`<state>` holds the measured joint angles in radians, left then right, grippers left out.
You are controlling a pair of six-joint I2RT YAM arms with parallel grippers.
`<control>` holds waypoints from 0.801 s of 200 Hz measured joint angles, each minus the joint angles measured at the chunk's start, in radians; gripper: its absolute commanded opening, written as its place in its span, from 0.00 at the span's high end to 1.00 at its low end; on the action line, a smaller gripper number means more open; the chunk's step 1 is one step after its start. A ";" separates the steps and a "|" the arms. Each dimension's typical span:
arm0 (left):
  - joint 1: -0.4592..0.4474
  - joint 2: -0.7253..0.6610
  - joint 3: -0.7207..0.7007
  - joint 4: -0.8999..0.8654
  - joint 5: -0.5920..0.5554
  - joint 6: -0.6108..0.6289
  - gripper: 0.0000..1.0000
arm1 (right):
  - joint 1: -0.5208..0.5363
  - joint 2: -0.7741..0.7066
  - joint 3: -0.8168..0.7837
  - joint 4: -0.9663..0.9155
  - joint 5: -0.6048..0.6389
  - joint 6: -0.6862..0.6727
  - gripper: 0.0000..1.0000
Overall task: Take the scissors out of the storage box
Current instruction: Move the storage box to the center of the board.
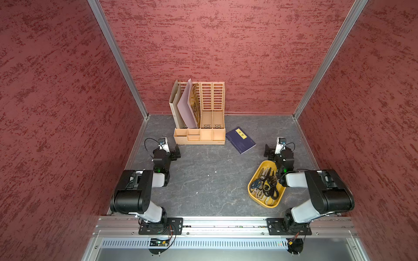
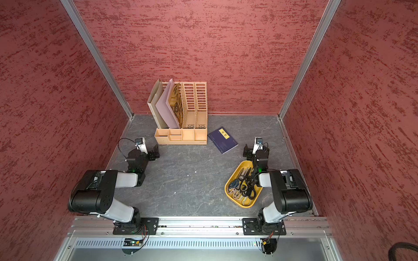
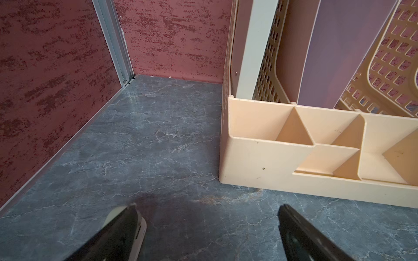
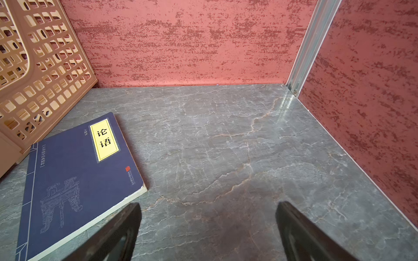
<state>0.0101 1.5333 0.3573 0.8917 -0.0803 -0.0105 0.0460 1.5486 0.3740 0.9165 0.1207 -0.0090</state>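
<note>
On the right side of the grey table (image 1: 203, 180), close to the base of the right arm, lies the storage box (image 1: 268, 205), a shallow mustard-yellow tray with rounded corners, set at a slant in both top views. The scissors (image 1: 265, 184) lie heaped inside it, crossing one another. Most have black handles, one pair near the tray's inner wall is blue, and pale cream handles show at the near end. The blades point toward the far end. The right arm's wrist hangs over the tray's far outer corner and hides part of the rim there. The right gripper (image 4: 208, 208) sits beyond the tray with its jaws spread wide above bare tabletop, near a dark blue book (image 4: 74, 176) with a yellow label. The left gripper (image 3: 207, 210) is across the table, also wide open and empty, just in front of a tan file organiser (image 1: 203, 135) standing against the back wall.
</note>
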 measured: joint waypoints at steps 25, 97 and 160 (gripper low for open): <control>0.000 0.000 0.000 0.000 0.000 0.000 0.00 | 0.000 0.000 0.000 0.000 -0.001 0.000 0.02; 0.007 0.000 0.000 0.000 0.013 -0.001 0.00 | -0.004 0.000 0.000 0.000 -0.016 0.001 0.02; -0.010 0.000 0.000 0.000 -0.008 0.002 0.00 | -0.002 -0.189 0.092 -0.310 0.063 0.048 0.02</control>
<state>0.0006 1.5330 0.3573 0.8921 -0.0879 -0.0090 0.0441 1.3594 0.4656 0.6067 0.1833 0.0395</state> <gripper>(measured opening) 0.996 0.984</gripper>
